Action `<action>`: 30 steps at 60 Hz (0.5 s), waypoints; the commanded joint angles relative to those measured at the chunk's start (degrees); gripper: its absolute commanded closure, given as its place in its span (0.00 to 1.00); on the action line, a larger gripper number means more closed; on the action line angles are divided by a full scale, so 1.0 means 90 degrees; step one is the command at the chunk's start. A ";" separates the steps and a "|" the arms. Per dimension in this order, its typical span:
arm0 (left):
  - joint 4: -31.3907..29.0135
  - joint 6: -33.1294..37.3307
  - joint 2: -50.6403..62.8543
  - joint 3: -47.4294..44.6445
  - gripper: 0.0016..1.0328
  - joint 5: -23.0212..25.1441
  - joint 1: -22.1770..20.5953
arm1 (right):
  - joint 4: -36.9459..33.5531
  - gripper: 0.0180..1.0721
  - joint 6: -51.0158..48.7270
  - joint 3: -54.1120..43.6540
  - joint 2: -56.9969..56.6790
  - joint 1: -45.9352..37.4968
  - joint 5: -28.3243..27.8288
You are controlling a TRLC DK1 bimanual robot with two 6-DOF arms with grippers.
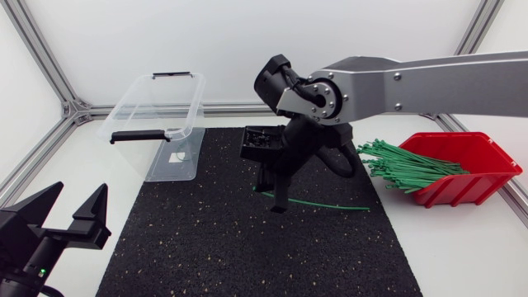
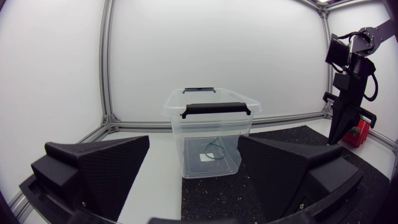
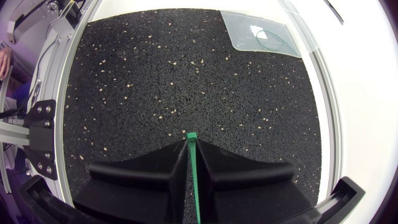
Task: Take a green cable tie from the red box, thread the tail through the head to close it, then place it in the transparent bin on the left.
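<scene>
Pinching one end of the tie (image 1: 330, 204), the right gripper (image 1: 279, 198) leaves its length trailing along the mat (image 1: 206, 239) toward the red box (image 1: 470, 177), away from the open, far-off left gripper (image 1: 70, 213).

Not much else around, honestly: a black mat (image 1: 206, 239), rubbery-looking with pale flecks all over, lies flat in the middle of a white table (image 1: 82, 181). Bare white shows on both sides of it. A silver rail (image 1: 227, 108) runs along the back edge, just behind the mat.
</scene>
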 commanded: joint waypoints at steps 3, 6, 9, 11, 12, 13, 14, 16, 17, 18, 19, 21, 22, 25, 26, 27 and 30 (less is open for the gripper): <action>-0.0169 0.0136 -0.0019 -0.0237 0.04 0.0011 0.0135 | 0.0179 0.91 0.0130 -0.0195 0.0202 0.0076 0.0086; -0.0169 0.0136 -0.0019 -0.0237 0.04 0.0011 0.0135 | 0.0276 0.84 0.0139 -0.0244 0.0202 0.0086 0.0106; -0.0160 0.0136 -0.0019 -0.0237 0.04 0.0011 0.0115 | 0.0306 0.77 0.0139 -0.0293 0.0211 0.0095 0.0106; -0.0160 0.0136 -0.0019 -0.0237 0.04 0.0011 0.0115 | 0.0345 0.73 0.0139 -0.0312 0.0211 0.0095 0.0106; -0.0160 0.0136 -0.0019 -0.0237 0.04 0.0011 0.0115 | 0.0374 0.69 0.0139 -0.0322 0.0211 0.0105 0.0106; -0.0160 0.0136 -0.0028 -0.0237 0.04 0.0011 0.0105 | 0.0384 0.67 0.0139 -0.0342 0.0211 0.0105 0.0106; -0.0160 0.0136 -0.0028 -0.0237 0.04 0.0011 0.0086 | 0.0394 0.64 0.0139 -0.0351 0.0211 0.0115 0.0106; -0.0160 0.0136 -0.0028 -0.0237 0.04 0.0011 0.0047 | 0.0413 0.57 0.0139 -0.0371 0.0211 0.0115 0.0106; -0.0160 0.0136 -0.0028 -0.0237 0.04 0.0011 0.0027 | 0.0433 0.52 0.0139 -0.0381 0.0202 0.0125 0.0106; -0.0160 0.0136 -0.0028 -0.0237 0.04 0.0011 0.0008 | 0.0452 0.47 0.0139 -0.0391 0.0202 0.0125 0.0106; -0.0160 0.0136 -0.0028 -0.0237 0.04 0.0011 -0.0002 | 0.0452 0.41 0.0139 -0.0410 0.0192 0.0134 0.0106; -0.0160 0.0136 -0.0028 -0.0237 0.04 0.0021 -0.0031 | 0.0452 0.29 0.0139 -0.0410 0.0172 0.0134 0.0096; -0.0160 0.0136 -0.0028 -0.0237 0.04 0.0011 -0.0041 | 0.0452 0.25 0.0149 -0.0420 0.0172 0.0134 0.0096; -0.0150 0.0136 -0.0028 -0.0237 0.04 0.0021 -0.0071 | 0.0462 0.14 0.0159 -0.0430 0.0123 0.0134 0.0096; -0.0150 0.0136 -0.0028 -0.0246 0.04 0.0011 -0.0080 | 0.0462 0.13 0.0159 -0.0430 0.0094 0.0134 0.0096; -0.0130 0.0136 -0.0028 -0.0246 0.04 0.0021 -0.0100 | 0.0462 0.11 0.0159 -0.0430 0.0065 0.0134 0.0096; -0.0111 0.0136 -0.0028 -0.0246 0.04 0.0021 -0.0168 | 0.0462 0.07 0.0149 -0.0430 -0.0013 0.0105 0.0086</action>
